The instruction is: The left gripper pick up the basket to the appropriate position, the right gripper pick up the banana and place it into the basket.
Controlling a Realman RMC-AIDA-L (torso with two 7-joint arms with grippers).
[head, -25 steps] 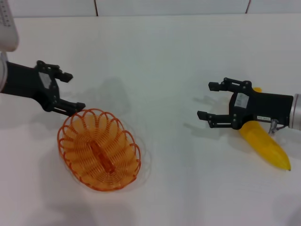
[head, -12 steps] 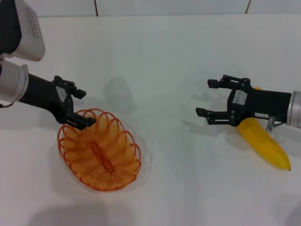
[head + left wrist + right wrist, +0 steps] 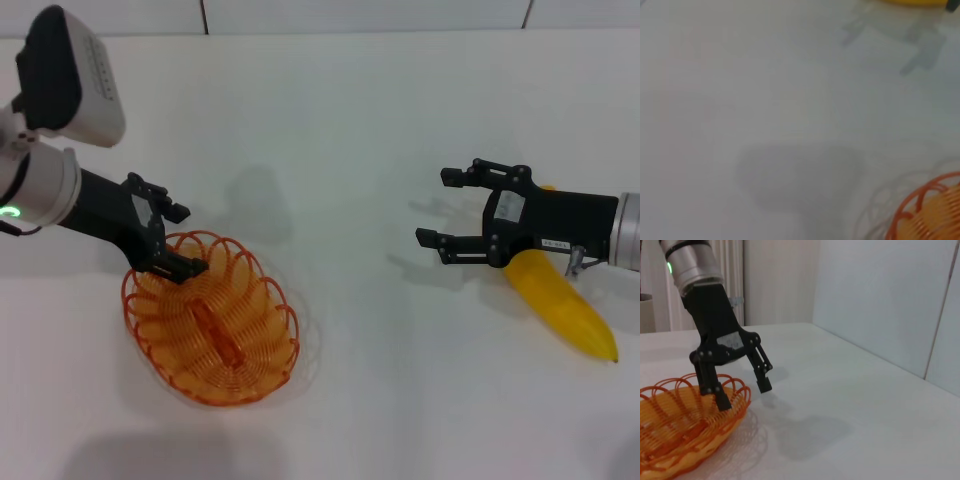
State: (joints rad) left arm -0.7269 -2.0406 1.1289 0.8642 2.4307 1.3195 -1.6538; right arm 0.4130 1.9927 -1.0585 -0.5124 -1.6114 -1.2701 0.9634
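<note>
Straddling the basket (image 3: 211, 318) rim, left pincer (image 3: 178, 240) spread; label unreadable.

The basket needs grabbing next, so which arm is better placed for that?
The left. Its end effector is open and straddles the basket rim, one finger inside, one outside. The right end effector hangs open far across the table, beside the banana.

orange wire basket (image 3: 212, 320), bright-yellow banana (image 3: 560, 308), white table (image 3: 350, 120)

We appear to be in a lab or test room: plain white worktop (image 3: 350, 120), bare pale wall panels (image 3: 880, 300), light curtains (image 3: 770, 280) behind.
</note>
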